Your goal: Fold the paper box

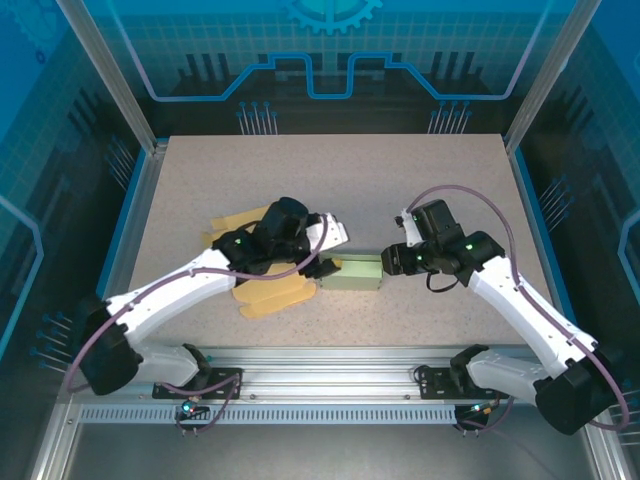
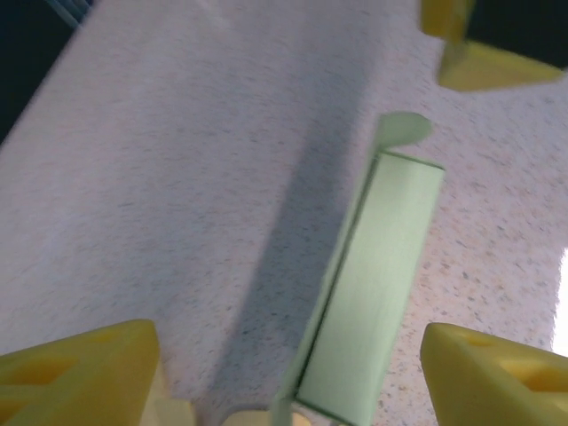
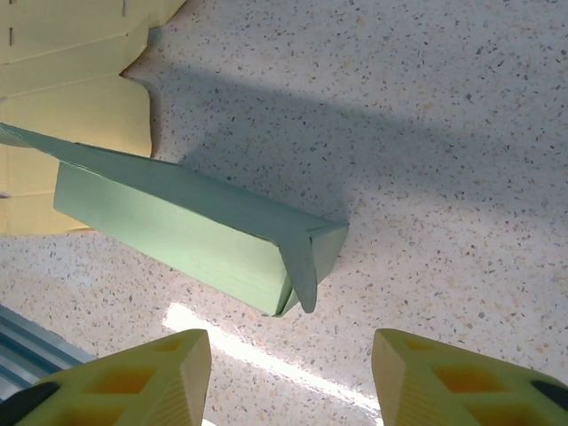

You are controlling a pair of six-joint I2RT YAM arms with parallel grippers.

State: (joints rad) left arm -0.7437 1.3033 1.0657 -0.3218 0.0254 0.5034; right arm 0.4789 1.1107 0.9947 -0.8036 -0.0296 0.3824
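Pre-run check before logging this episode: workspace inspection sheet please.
Surface: speckled table, no spills seen.
Job's things: green box lying between the grippers, end flap loose.
Clutter: flat yellow sheets under the left arm.
Grippers: left gripper open, above the box; right gripper open, just short of the box.
Cables: purple cable loops along each arm, no snag seen.
Surroundings: aluminium frame, blue panels.
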